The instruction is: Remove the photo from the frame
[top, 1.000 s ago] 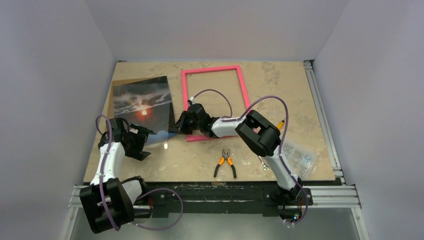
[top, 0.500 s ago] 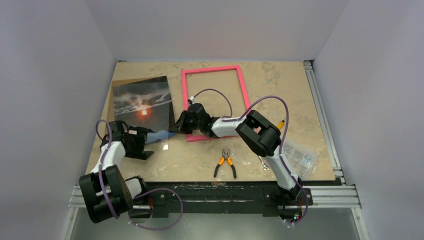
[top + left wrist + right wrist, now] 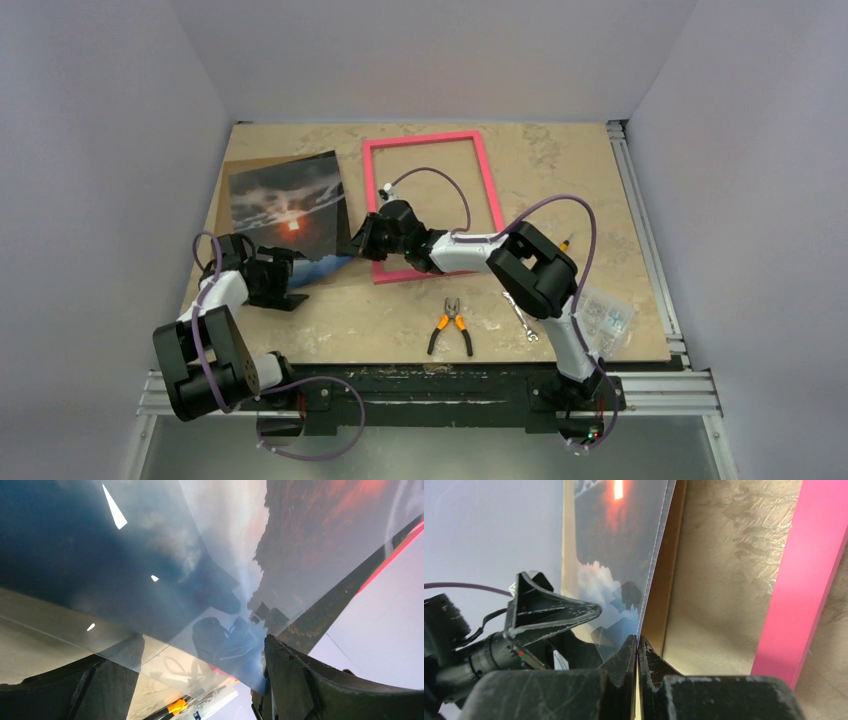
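The photo, a glossy sunset print, lies at the table's left over a brown board, with its near right corner lifted. My right gripper is shut on that corner's edge; the right wrist view shows the thin sheet pinched between the closed tips. The pink frame lies flat in the middle with bare table inside it, and its border is right of the gripper. My left gripper is open at the photo's near edge. In the left wrist view the print spans above the wide-apart jaws.
Orange-handled pliers lie near the front edge. A small metal tool and a clear bag of small parts lie to the right. Grey walls close in the left, back and right sides.
My left arm has shifted slightly, with its gripper still at the photo's near edge. The right gripper has moved slightly back, still holding the photo's corner.
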`<control>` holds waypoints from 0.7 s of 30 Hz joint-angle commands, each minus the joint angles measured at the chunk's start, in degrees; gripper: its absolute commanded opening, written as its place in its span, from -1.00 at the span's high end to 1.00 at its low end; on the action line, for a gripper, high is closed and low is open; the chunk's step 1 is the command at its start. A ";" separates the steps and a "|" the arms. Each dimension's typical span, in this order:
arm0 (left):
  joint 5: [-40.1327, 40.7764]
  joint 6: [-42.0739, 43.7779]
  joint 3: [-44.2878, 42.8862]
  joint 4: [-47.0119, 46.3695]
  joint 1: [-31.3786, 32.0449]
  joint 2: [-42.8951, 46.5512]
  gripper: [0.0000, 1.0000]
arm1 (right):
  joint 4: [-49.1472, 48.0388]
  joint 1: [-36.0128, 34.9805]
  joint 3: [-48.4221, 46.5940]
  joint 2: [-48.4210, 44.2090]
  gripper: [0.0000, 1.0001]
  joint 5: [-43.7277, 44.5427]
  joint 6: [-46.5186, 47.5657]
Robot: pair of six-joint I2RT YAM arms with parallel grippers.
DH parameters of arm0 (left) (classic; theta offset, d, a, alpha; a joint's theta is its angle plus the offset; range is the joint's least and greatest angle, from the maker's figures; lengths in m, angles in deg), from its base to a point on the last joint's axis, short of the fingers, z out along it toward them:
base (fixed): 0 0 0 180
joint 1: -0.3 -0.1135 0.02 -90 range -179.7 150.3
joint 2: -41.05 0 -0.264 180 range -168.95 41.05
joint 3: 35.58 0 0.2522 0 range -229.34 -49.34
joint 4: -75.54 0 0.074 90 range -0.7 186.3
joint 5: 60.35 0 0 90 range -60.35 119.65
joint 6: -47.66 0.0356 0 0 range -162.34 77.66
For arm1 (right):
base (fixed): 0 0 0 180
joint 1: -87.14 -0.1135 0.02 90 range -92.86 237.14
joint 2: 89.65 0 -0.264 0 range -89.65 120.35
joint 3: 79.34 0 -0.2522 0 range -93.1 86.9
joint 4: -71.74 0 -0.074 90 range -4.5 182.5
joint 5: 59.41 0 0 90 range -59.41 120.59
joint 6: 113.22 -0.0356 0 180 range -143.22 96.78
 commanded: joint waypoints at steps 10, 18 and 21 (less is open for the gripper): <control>5.95 6.70 -3.84 -0.03 -1.55 -6.09 -0.76 | 3.06 -0.80 3.49 -7.98 1.00 5.82 4.36; 4.44 7.14 -3.45 -0.97 -1.64 -9.00 -0.75 | 6.45 -0.85 6.47 -13.51 1.00 9.24 6.93; 4.37 6.84 -3.68 -1.23 -1.59 -9.33 -0.75 | 7.81 -0.88 7.68 -15.99 1.00 9.54 7.98</control>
